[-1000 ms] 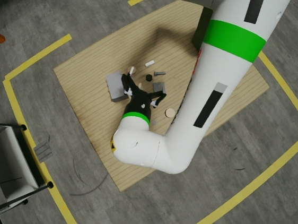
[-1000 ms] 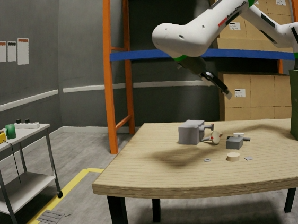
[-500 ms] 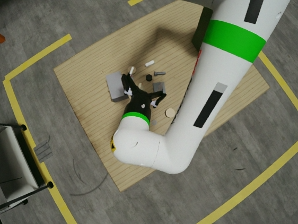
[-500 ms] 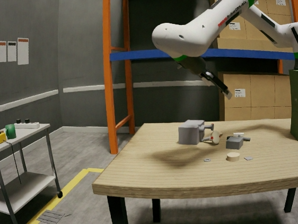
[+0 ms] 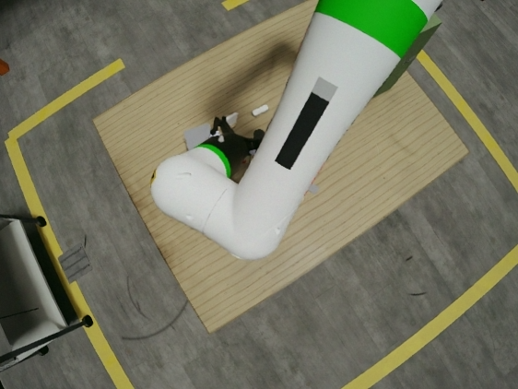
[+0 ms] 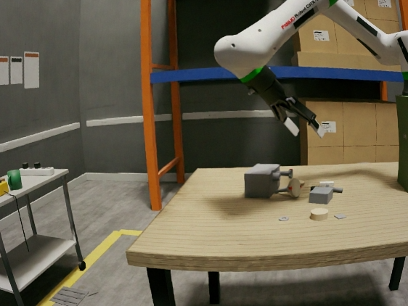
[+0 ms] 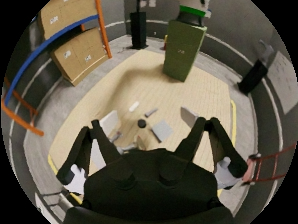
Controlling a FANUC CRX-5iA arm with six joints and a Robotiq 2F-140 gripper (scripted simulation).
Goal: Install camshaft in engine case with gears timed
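Claw (image 6: pixel 304 127): gaping wide, gripping nothing, hanging high above the worktop (image 6: pixel 225 232). Case (image 6: pixel 262 180): standing upright on the worktop. Camshaft (image 6: pixel 292 187): lying just beside the case's front, its tan gear leaning; gear marks too small to read. From above, the arm (image 5: pixel 295 138) is hiding most of both; only a case corner (image 5: pixel 195 135) is showing. Wrist view is blurring the parts.

Fingers (image 6: pixel 292 127) hang well above the surface (image 6: pixel 225 232). Below them and slightly left stands the engine case (image 6: pixel 262 180); the camshaft (image 6: pixel 292 188) lies just right of it. A small block (image 6: pixel 321 194) sits below the fingers, right; disc (image 6: pixel 319 214) and washer (image 6: pixel 283 218) nearer the front edge.
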